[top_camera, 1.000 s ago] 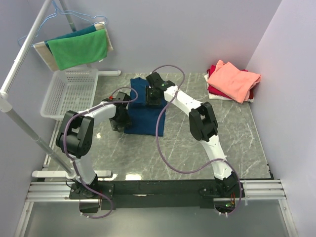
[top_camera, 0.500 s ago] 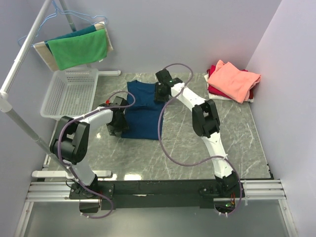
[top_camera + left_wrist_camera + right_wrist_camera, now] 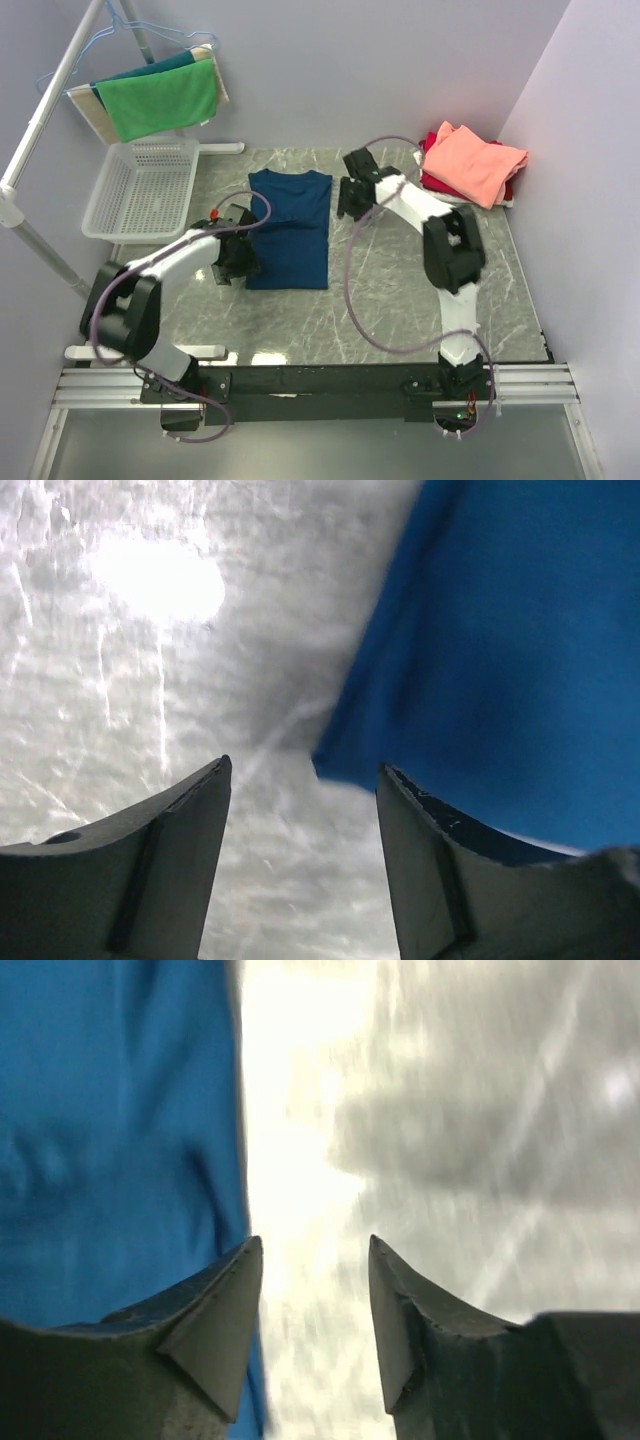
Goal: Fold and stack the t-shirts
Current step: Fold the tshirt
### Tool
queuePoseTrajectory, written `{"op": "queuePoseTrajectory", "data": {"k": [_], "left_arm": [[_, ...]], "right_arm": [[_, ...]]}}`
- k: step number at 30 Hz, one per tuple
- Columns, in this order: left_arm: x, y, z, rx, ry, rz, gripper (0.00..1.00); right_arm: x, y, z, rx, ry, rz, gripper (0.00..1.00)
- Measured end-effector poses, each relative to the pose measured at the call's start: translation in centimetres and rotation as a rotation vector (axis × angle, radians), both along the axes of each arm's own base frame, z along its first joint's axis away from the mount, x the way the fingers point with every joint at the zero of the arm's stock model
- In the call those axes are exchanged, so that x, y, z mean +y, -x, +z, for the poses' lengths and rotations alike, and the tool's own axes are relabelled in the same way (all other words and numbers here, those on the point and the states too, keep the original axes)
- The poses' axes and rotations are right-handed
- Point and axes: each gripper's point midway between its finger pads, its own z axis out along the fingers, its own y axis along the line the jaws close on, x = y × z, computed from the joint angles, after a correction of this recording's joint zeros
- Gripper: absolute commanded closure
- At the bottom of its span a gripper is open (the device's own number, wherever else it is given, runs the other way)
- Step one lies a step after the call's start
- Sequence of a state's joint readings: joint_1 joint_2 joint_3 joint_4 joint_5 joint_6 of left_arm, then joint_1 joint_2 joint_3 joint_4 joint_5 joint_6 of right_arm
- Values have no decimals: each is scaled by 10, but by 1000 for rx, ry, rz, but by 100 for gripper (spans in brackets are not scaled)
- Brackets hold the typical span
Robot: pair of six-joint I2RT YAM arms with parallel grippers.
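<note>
The navy-blue t-shirt [image 3: 290, 230] lies flat on the grey marble table, folded into a long rectangle, print hidden. My left gripper [image 3: 232, 262] is open and empty beside its near left corner; the left wrist view shows the shirt's corner [image 3: 500, 680] just above the fingers [image 3: 180, 820]. My right gripper [image 3: 349, 200] is open and empty beside the shirt's far right edge; the right wrist view shows the blue cloth [image 3: 110, 1120] at the left, next to the left finger. A folded salmon-pink tee [image 3: 472, 162] lies on a red one [image 3: 432, 182] at the back right.
A white mesh basket [image 3: 142, 186] stands at the back left. A bright green cloth [image 3: 158, 98] hangs on a rack above it, with a metal pole [image 3: 40, 250] slanting down the left. Purple walls close the back and right.
The navy shirt has shifted slightly toward the front left, still a nearly flat rectangle. Both grippers have let go of it and moved outward, the left to its near left, the right to its right.
</note>
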State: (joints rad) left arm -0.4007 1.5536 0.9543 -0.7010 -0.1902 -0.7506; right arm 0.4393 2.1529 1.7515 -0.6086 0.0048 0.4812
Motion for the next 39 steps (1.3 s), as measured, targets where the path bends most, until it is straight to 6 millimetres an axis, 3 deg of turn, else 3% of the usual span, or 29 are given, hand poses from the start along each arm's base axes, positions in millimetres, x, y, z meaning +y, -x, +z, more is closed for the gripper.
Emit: {"op": "queuePoseTrajectory", "data": {"k": [3,5,8,13,17,25,32,39], "left_arm": [[-7,1,21,-83,81,12,33],[-13,1,35,-149,150,16,34],[-21,5,32,-178,230,15,37],[-25,27,-12,-80,296,11,39],[-33,17,-11,-125,378,10,40],[-34,2,-10,-171,412,32,40],[-15,0,-12,-170,313,104,41],[-2,4,-13,-163,251,150,42]], "right_arm": [[-15,43,24,-4,-19,7,44],[-16,57,41,-39,-58,16,42],[-9,80,50,-61,-118,52,41],[12,130,17,26,-170,151,40],[21,162,-7,104,-200,196,40],[32,173,-18,114,-262,217,41],[45,170,-17,87,-300,240,42],[53,177,-32,130,-305,250,43]]}}
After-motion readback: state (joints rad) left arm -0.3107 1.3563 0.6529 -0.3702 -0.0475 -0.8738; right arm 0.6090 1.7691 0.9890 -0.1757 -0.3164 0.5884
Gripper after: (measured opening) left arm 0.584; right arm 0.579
